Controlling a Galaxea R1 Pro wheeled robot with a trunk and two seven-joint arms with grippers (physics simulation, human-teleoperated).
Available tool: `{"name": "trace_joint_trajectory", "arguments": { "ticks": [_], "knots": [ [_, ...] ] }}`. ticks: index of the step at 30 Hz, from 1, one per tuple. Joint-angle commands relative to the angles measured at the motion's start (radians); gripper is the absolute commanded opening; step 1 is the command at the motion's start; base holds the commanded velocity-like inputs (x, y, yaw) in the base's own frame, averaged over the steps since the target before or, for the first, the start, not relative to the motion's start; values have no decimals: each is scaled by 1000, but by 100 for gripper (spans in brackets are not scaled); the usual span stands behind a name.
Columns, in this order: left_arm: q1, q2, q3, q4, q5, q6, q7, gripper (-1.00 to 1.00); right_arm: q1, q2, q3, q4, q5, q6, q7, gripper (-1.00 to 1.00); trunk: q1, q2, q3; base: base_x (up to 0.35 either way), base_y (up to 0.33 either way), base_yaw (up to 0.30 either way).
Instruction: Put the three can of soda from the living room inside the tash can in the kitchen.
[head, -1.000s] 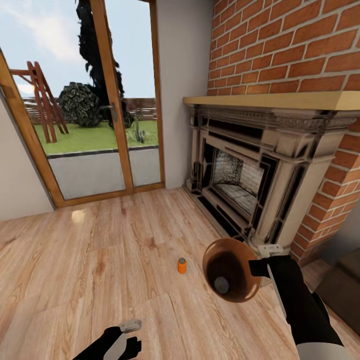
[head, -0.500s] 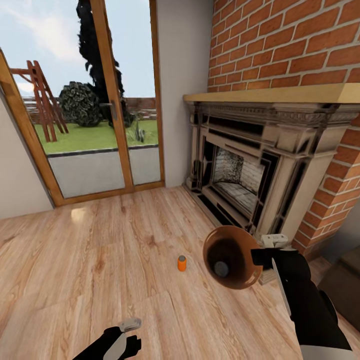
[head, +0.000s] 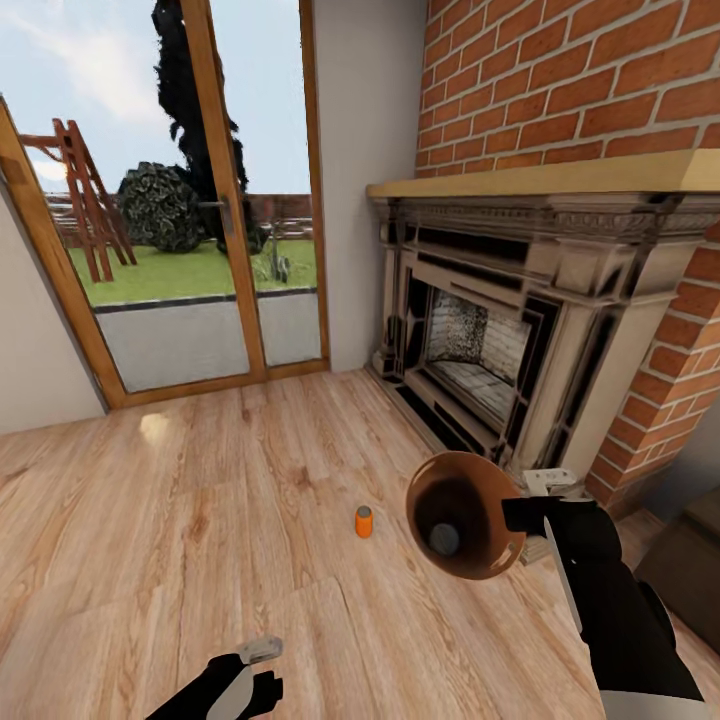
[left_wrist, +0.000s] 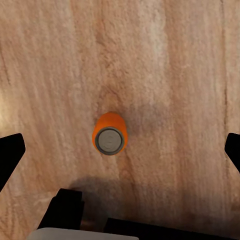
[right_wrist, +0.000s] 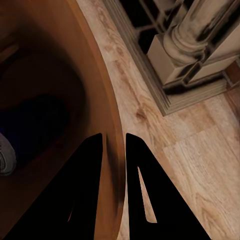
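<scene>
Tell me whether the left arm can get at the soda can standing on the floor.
Probably yes. The can of soda stands upright on bare wood floor, centred under the open left pincer with nothing between. The right pincer is occupied, clamped on the trash can rim.

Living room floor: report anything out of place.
A soda can stands upright on the bare wood floor before the fireplace. The trash can hangs tilted, its rim pinched by the right gripper, a grey can top inside.

Brick fireplace (head: 500, 360), glass door (head: 200, 240), wood floor (head: 200, 520)
</scene>
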Motion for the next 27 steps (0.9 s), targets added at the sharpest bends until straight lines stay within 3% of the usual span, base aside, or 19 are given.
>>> {"name": "trace_joint_trajectory", "arguments": {
  "ticks": [1,27],
  "knots": [
    [0,0,0,0,0,0,0,100,-1,0,0,-1,-12,0,5,-100,4,-7,-3,0,0,0],
    [1,5,2,19,1,-4,-3,100,-1,-1,0,3,-11,0,5,-100,104,-189,-84,0,0,0]
  ]
}}
